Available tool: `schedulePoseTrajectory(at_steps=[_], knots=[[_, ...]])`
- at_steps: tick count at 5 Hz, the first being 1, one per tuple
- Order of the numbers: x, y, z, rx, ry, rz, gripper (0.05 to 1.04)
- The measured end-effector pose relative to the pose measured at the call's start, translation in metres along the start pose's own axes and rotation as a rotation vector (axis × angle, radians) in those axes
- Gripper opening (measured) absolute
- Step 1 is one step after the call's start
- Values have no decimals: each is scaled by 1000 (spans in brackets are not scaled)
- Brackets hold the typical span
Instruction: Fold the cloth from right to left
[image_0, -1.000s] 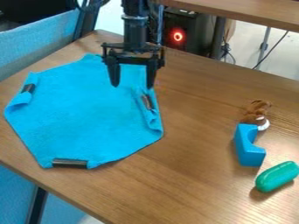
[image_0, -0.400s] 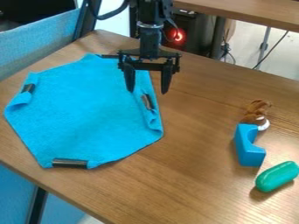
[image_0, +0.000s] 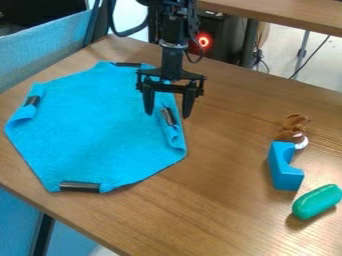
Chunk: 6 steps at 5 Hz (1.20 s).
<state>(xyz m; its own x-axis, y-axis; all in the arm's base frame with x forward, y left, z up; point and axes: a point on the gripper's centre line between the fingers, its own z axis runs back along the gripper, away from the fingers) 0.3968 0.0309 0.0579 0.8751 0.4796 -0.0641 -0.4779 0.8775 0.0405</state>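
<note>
A robotics lab, it seems
Robot arm (image_0: 173, 60) over wooden tabletop (image_0: 220, 200); blue partition (image_0: 40, 50) upper left, red-lit black box (image_0: 226, 40) near top.

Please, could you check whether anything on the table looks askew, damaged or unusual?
I see no spill or damage. The blue cloth looks odd, though: dark strips sit at its turned-in corners, and its edge at image right is bunched up, not lying flat.

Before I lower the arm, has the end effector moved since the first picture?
Yes: the end effector shifted right and down in view. Its tips, then above the dark strip at the cloth's right edge, now flank it.
</note>
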Motion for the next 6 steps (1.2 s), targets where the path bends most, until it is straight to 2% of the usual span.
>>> schedulePoseTrajectory(at_steps=[1,2,3,4,5,6], knots=[[3,0,-1,5,-7,6,914],[3,0,-11,19,13,3,627],[2,0,-11,18,15,-2,335],[2,-1,-11,11,17,-7,151],[0,-7,-6,-25,36,-15,75],[2,-17,12,-74,44,6,69]])
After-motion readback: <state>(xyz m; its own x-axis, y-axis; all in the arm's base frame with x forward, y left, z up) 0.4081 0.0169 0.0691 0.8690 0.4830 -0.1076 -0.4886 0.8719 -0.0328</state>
